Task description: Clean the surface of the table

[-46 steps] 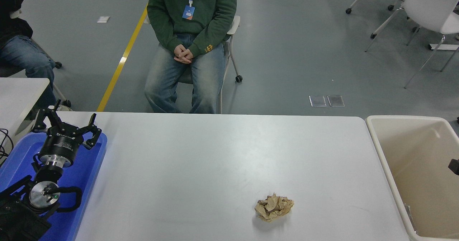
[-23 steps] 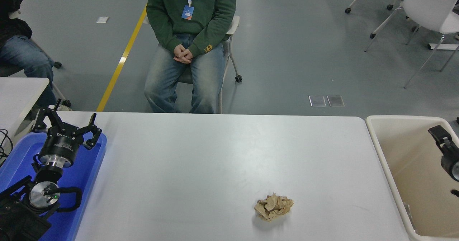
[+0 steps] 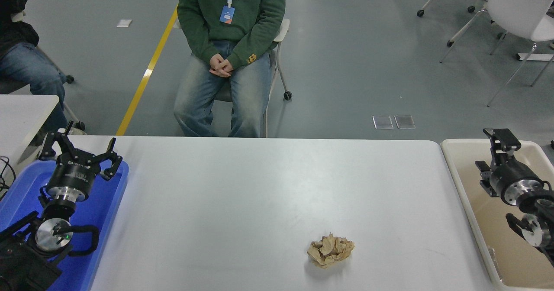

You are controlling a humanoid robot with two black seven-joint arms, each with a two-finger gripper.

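The table surface is a wide white-grey top. On it, toward the front right, lies a crumpled ball of brown paper. My right gripper has come in from the right edge and hangs over the beige bin, well to the right of and beyond the paper. Its fingers are spread open with nothing between them. My left gripper is parked open above the blue tray at the lower left.
A beige bin stands against the table's right end. A blue tray lies at the left end, with a smaller white table beyond it. A person in a green hoodie sits past the far edge, hands clasped.
My right arm has moved in from the right edge, up and to the left over the bin, bringing its gripper fully into view. The paper and the left arm have not moved.
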